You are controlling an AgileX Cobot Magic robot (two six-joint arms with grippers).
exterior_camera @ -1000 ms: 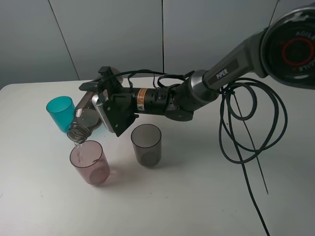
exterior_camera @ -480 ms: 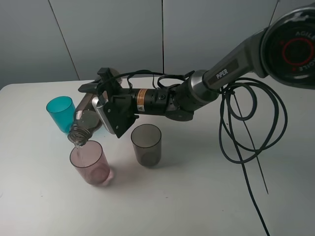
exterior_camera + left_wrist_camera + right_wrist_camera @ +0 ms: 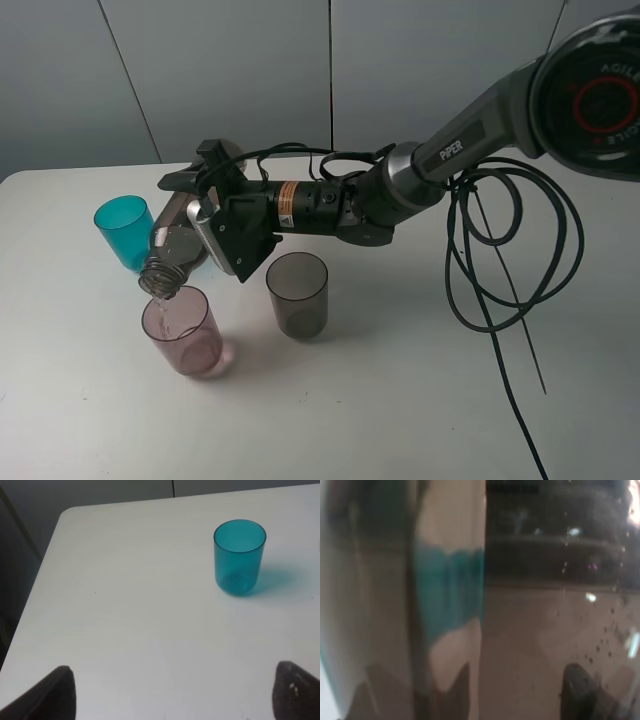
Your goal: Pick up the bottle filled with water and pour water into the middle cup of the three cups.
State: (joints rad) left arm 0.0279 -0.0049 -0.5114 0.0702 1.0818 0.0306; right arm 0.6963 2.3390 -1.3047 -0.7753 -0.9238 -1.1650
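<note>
Exterior high: the tilted bottle is gripped by the right pincer, mouth just above the pink middle cup near the left edge of the table; it is best centred over the rim. The grey cup looks empty.

Left wrist: the left pincer is spread, bare; the teal cup looks empty.

Right wrist: bottle only, blurred.

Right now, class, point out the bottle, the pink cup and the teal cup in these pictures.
bottle [image 3: 176, 248], high exterior view, on its clear tilted body.
pink cup [image 3: 184, 342], high exterior view, on its side wall.
teal cup [image 3: 239, 562], left wrist view, on its side wall.
</note>
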